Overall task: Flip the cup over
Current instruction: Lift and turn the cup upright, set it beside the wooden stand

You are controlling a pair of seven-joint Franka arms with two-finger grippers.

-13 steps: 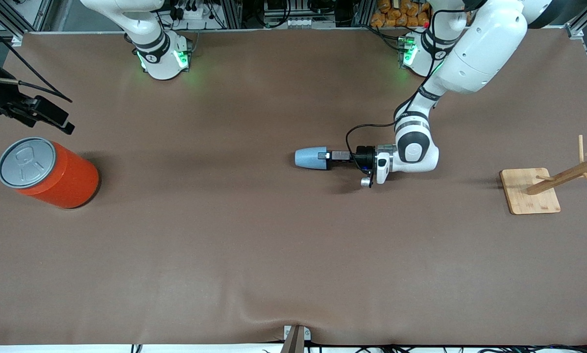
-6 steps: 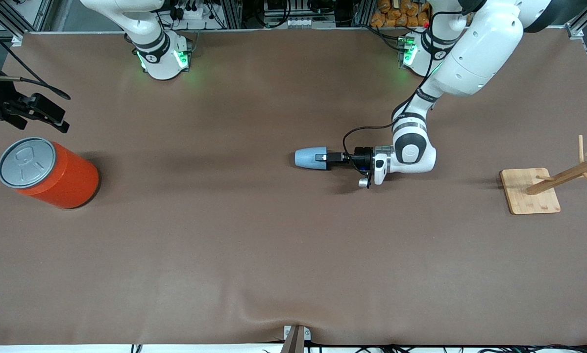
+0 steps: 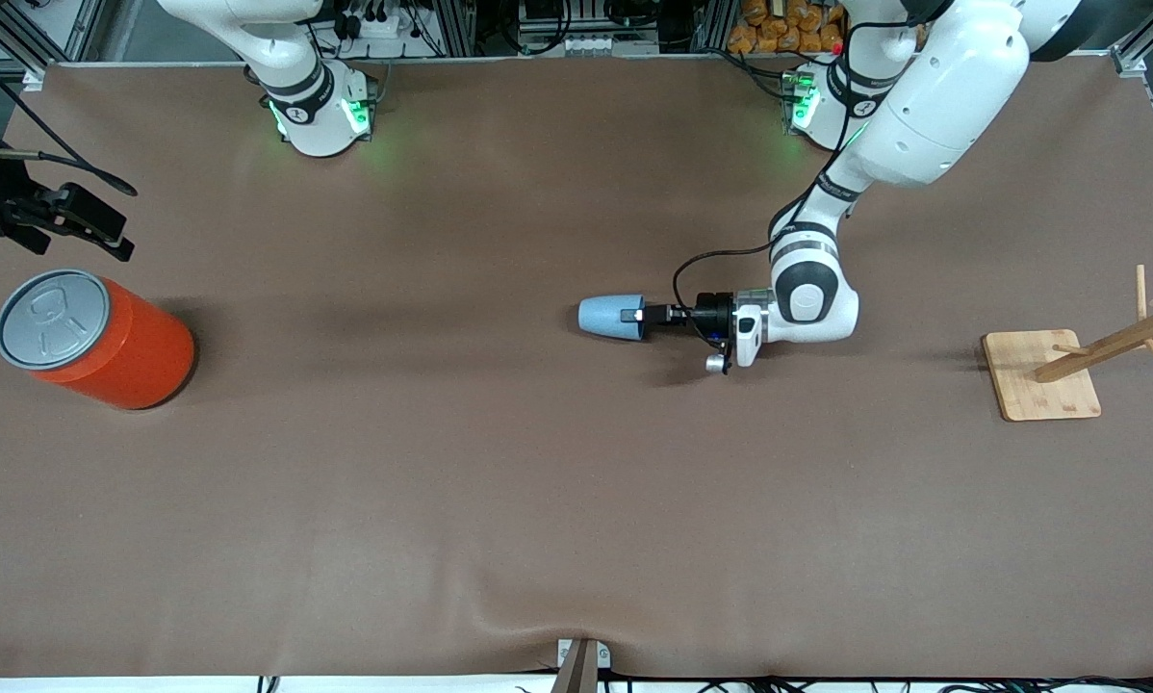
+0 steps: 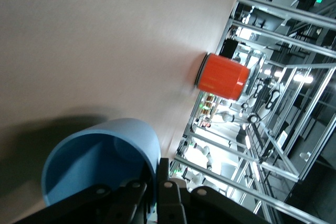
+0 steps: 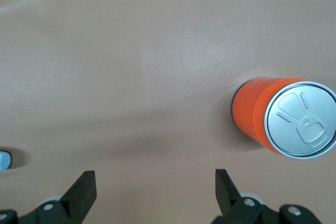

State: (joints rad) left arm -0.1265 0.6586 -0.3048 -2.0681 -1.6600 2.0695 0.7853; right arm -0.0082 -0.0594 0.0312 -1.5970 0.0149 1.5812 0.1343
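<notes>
Broadly, the brown surface (image 3: 499,500) carries little, and the things on it lie well apart; the orange can (image 3: 95,339) stands upright at the right arm's end, the wooden rack (image 3: 1067,371) sits at the left arm's end, and the cup (image 3: 609,318) lies about midway between them; the left arm reaches down from its base to the middle of the surface, while the right arm waits near the can, so the left arm is plainly the one on the job; the right claw (image 5: 152,195) hangs over bare surface beside the can with its fingers spread wide and nothing between them; the left claw (image 3: 642,316) lies level, low over the surface, pointing toward the can's end; it is clamped on the cup's rim, one finger (image 4: 167,192) outside the wall and the other inside the mouth, as the left wrist view shows; the cup lies on its side, its long axis in line with the claw, mouth toward the claw and closed base toward the can; whether it touches the surface I cannot tell; since axis and claw are in line, I judge that swinging the wrist will bring the cup upright.
</notes>
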